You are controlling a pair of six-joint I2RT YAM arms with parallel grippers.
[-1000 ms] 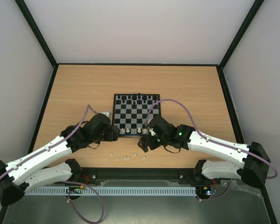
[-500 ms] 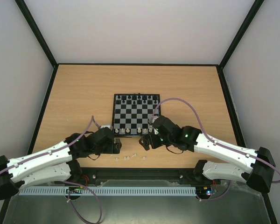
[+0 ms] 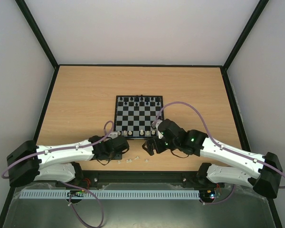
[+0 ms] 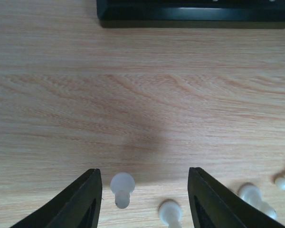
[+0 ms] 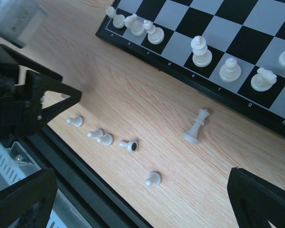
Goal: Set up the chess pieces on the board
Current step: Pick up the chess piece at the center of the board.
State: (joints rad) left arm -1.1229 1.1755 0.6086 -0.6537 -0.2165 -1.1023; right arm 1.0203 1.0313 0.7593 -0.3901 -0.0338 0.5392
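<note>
Chess setup, seen from above and from both wrist cameras. Just in front of the board's near left corner, my left gripper (image 4: 145, 199) hangs low over the table (image 4: 142, 95) with its jaws apart, holding nothing. One small white pawn (image 4: 122, 189) lies on its side between the fingers, nearer the one on the left of the wrist view. A second pawn (image 4: 170, 213) lies just beside it, also inside the gap, and neither seems to touch a finger. More loose white pieces (image 5: 99, 137) trail off to the right on the wood, near the front edge of the board (image 3: 140, 118). Several white pieces (image 5: 202, 51) stand on its near row. A taller white piece (image 5: 196, 126) lies tipped over just off that edge. At right, my right gripper (image 3: 148, 147) hovers wide open and empty. I judge these pieces to be very light, hard and slick, likely to roll or squirt free. I would pinch one pawn gently across its narrow stem, clear of its neighbour.
</note>
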